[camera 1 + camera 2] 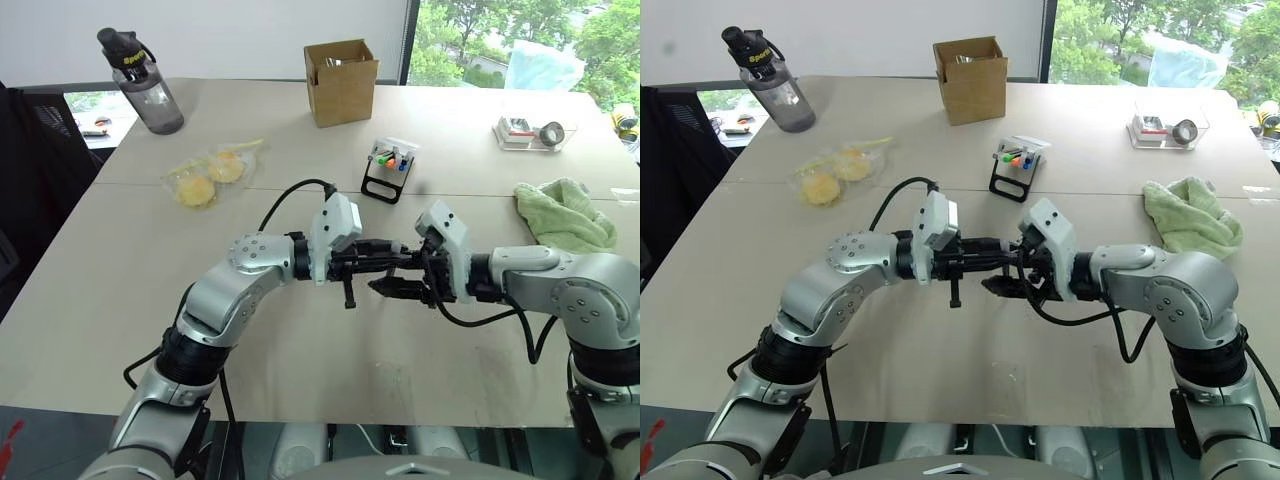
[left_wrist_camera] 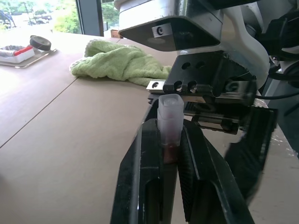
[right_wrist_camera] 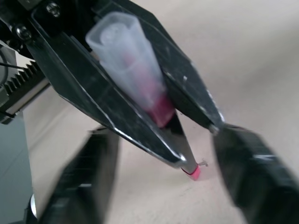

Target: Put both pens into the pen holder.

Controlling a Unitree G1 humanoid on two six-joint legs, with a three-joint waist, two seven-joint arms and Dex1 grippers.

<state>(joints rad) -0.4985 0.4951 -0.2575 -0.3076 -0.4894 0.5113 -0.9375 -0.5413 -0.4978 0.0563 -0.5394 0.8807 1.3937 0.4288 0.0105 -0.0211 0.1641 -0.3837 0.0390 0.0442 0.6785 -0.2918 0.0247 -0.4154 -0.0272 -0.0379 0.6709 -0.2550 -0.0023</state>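
**Two tools meet over one pen**

The left tool (image 1: 372, 262) is squeezed tight on a pen (image 2: 170, 122) with a clear cap and a dark grey body with pink ends. The pen stands upright, crosswise to the left fingers, with its cap up and its lower end hanging down toward the right tool (image 1: 400, 288). The right tool sits just at the pen's tip. Its fingers (image 3: 245, 172) stand apart on either side of the pen and are not pinching it yet. It looks like a hand-over.

The pen holder (image 1: 388, 168) stands farther back on the desk (image 1: 120, 290), a little toward the right arm's side, so the right arm is nearer to it.

The head views show both arms and the holder. The wrist views show the pen's clear cap and pink end up close. I can see other pens in the holder.
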